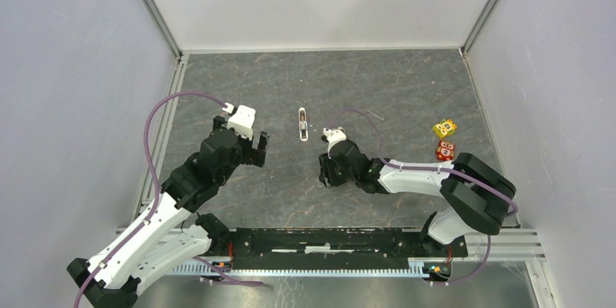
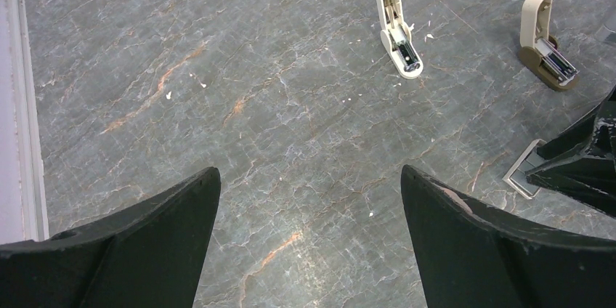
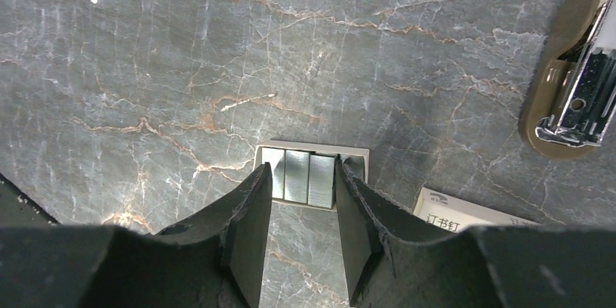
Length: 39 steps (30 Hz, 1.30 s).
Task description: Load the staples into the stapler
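Your right pincer (image 3: 304,184) is down at the counter (image 1: 407,90) and closed to a narrow gap. Its two fingers sit against either side of the staples (image 3: 298,170). The staples are a short stack of shiny strips lying flat in a small shallow tray (image 3: 356,154). The stack still rests in that tray on the counter, so you have it pinched but not lifted.

Just beside your right finger lies the whitish box (image 3: 465,215) with printed characters on it, partly hidden behind that finger. Up and to the right in the right wrist view, apart from the tray, is the tan stapler (image 3: 541,104). It is hinged open with its chrome channel showing.

Your left pincer (image 2: 309,177) hangs above bare counter with its jaws spread as wide as they go, and it holds nothing.

From the left wrist you see both staplers ahead. The white stapler (image 2: 398,32) is also flipped open with its channel exposed. The tan one stands well to its right, close to your right arm. From above, the white stapler lies between the two arms, a little beyond their tips.

A yellow cube (image 1: 444,128) and a red cube (image 1: 445,151) sit close together by the right wall, well apart from everything else.
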Each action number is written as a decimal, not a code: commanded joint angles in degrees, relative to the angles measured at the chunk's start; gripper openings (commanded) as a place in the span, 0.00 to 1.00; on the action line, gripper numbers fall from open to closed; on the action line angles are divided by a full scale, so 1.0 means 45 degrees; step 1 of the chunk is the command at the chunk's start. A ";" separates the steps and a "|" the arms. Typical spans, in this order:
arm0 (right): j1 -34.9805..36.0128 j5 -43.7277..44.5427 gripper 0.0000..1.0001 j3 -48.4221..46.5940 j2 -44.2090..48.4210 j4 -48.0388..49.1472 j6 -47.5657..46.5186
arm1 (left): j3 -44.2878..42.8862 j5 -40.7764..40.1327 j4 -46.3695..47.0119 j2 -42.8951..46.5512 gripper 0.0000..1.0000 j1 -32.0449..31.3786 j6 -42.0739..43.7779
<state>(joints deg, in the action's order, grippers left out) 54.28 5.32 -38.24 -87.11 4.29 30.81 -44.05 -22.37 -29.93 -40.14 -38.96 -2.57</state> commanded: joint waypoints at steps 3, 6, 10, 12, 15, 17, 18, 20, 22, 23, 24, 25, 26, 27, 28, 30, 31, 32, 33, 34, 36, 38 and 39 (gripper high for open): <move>-0.0108 -0.0912 0.43 0.0338 0.0788 0.1008 0.0476 | -0.0137 -0.0030 0.0302 -0.0074 1.00 0.0023 -0.0250; -0.0105 -0.1418 0.43 0.0493 0.1149 0.1453 0.0661 | -0.0132 -0.0029 0.0305 -0.0138 1.00 0.0025 -0.0250; -0.0111 -0.2632 0.43 0.1070 0.1569 0.2898 0.1210 | -0.0137 -0.0040 0.0295 -0.0230 1.00 0.0025 -0.0325; -0.0124 -0.3024 0.43 0.1220 0.1644 0.3414 0.1406 | -0.0151 -0.0043 0.0271 -0.0298 0.99 0.0014 -0.0465; -0.0110 -0.2754 0.43 0.1190 0.1712 0.3175 0.1196 | -0.0240 -0.0030 0.0160 -0.0408 0.99 0.0044 -0.0759; -0.0115 -0.1910 0.43 0.0839 0.1700 0.2244 0.0496 | -0.0298 -0.0062 0.0120 -0.0466 0.98 0.0043 -0.0833; -0.0120 -0.1465 0.43 0.0643 0.1646 0.1852 0.0145 | -0.0307 -0.0069 0.0112 -0.0479 0.98 0.0044 -0.0853; -0.0103 -0.0743 0.42 0.0141 0.1410 0.1084 -0.0701 | -0.0294 -0.0083 0.0100 -0.0437 0.98 0.0044 -0.0855; -0.0115 -0.0667 0.42 -0.0444 0.0931 0.0403 -0.1436 | -0.0274 -0.0081 0.0093 -0.0417 0.97 0.0043 -0.0889; -0.0107 -0.0819 0.42 -0.0684 0.0647 0.0164 -0.1643 | -0.0290 -0.0074 0.0075 -0.0416 0.97 0.0035 -0.0988; -0.0109 -0.0978 0.43 -0.0801 0.0473 0.0074 -0.1776 | -0.0346 0.0007 0.0042 -0.0452 0.96 0.0044 -0.1177; -0.0087 -0.1013 0.43 -0.0856 0.0402 0.0015 -0.1807 | -0.0441 0.0160 -0.0066 -0.0505 0.94 0.0044 -0.1617; -0.0107 -0.0909 0.43 -0.0848 0.0407 0.0012 -0.1759 | -0.0566 0.0496 -0.0155 -0.0598 0.90 0.0044 -0.2117; -0.0119 -0.0659 0.43 -0.0805 0.0436 0.0022 -0.1695 | -0.0642 0.0885 -0.0234 -0.0703 0.84 0.0044 -0.2750; -0.0112 -0.0430 0.42 -0.0781 0.0484 -0.0007 -0.1688 | -0.0693 0.1460 -0.0260 -0.0831 0.79 0.0044 -0.3280; -0.0135 -0.0273 0.41 -0.0861 0.0493 -0.0075 -0.1811 | -0.0674 0.2481 -0.0330 -0.1212 0.63 0.0044 -0.4507; -0.0183 -0.0462 0.41 -0.0910 0.0476 -0.0044 -0.1882 | -0.0543 0.3218 -0.0259 -0.1370 0.54 0.0040 -0.4872; -0.0243 -0.0684 0.40 -0.0935 0.0447 0.0040 -0.1956 | -0.0368 0.3913 -0.0026 -0.1540 0.47 0.0049 -0.5199; -0.0293 -0.0961 0.40 -0.0953 0.0406 0.0106 -0.1992 | -0.0065 0.4702 0.0206 -0.1708 0.38 0.0025 -0.5444; -0.0332 -0.1140 0.40 -0.1018 0.0359 0.0088 -0.2052 | 0.0170 0.5287 0.0475 -0.1886 0.30 0.0043 -0.5745; -0.0428 -0.1147 0.40 -0.1125 0.0272 -0.0098 -0.2149 | 0.0916 0.6122 0.1144 -0.2128 0.23 -0.0038 -0.6419; -0.0500 -0.1312 0.40 -0.1135 0.0238 -0.0171 -0.2205 | 0.1697 0.6294 0.1936 -0.2234 0.16 -0.0265 -0.7107; -0.0519 -0.1534 0.40 -0.1114 0.0227 -0.0173 -0.2220 | 0.2041 0.6328 0.2430 -0.2310 0.13 -0.0403 -0.7462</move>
<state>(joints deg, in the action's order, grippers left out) 52.56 0.62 -40.93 -85.54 3.68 22.50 -40.10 -1.13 -26.76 -49.69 -39.31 -25.91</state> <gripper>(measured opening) 0.403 0.182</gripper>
